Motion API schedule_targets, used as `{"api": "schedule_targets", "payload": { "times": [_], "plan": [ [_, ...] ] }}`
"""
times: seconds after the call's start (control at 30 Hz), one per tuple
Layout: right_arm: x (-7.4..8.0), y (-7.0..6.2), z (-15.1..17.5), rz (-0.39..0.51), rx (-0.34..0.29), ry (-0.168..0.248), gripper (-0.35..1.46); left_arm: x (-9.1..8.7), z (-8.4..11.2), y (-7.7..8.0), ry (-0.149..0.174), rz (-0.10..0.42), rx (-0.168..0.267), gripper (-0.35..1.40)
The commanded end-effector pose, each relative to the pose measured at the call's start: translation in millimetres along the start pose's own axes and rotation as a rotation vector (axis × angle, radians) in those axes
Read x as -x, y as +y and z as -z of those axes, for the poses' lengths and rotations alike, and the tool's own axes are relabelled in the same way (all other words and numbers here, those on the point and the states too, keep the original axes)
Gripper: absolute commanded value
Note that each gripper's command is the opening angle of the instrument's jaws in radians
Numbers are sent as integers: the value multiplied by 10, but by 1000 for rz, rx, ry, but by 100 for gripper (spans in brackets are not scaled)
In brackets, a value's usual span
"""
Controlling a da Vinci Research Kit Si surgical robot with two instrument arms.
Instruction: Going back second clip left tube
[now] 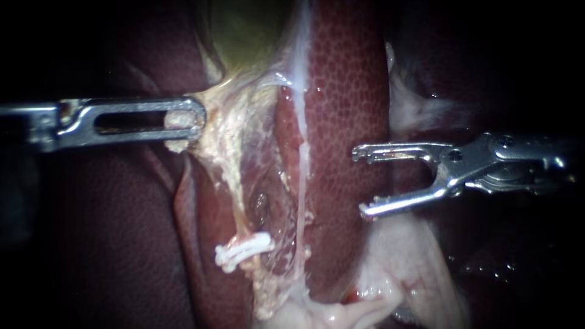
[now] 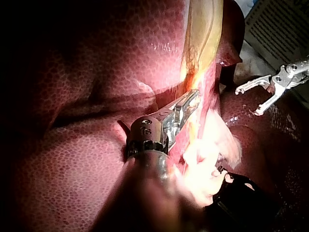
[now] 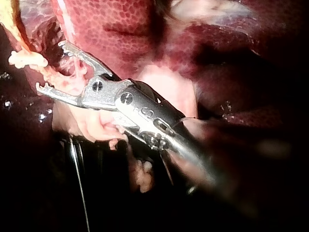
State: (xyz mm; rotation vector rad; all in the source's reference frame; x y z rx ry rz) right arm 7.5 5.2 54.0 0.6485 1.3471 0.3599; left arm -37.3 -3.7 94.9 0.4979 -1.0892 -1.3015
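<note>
A white clip (image 1: 244, 250) sits across the left tube (image 1: 230, 183), a pale strand running down from the yellow-green gallbladder (image 1: 250, 30). My left instrument (image 1: 183, 122) comes in level from the left, its slotted jaws shut on pale tissue at the gallbladder's lower end and pulling it leftward. The left wrist view shows the same grip of the left instrument (image 2: 189, 104). My right instrument (image 1: 361, 181) stands to the right of the tubes over the liver (image 1: 347, 109), jaws open and empty. A thin whitish right tube (image 1: 301, 183) lies between it and the clip. In its own view the right instrument (image 3: 50, 66) is open too.
Dark red liver (image 1: 109, 244) lies left of the dissected bed. Pale fatty tissue (image 1: 414, 274) lies below the right instrument and more behind it (image 1: 408, 103). The right instrument (image 2: 256, 94) shows open beyond the gallbladder (image 2: 203, 38) in the left wrist view.
</note>
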Motion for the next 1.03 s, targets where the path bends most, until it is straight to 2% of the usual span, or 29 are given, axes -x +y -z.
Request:
{"api": "schedule_targets", "payload": {
  "times": [0.03, 0.23, 0.33, 1.03],
  "plan": [
    [0, 0, 0, 0, 0, 0, 60, -3, -6, 2, 10, -1, 5, -35],
    [-1, -2, -1, 0, 0, 1, 60, -27, -45, 19, 46, -15, 13, -35],
    [-2, -2, -2, 0, 0, 1, 60, -38, -56, 25, 61, -21, 12, -35],
    [-5, -5, -6, 1, 2, 4, 60, -38, -59, 25, 67, -21, 15, -35]
  ]
}}
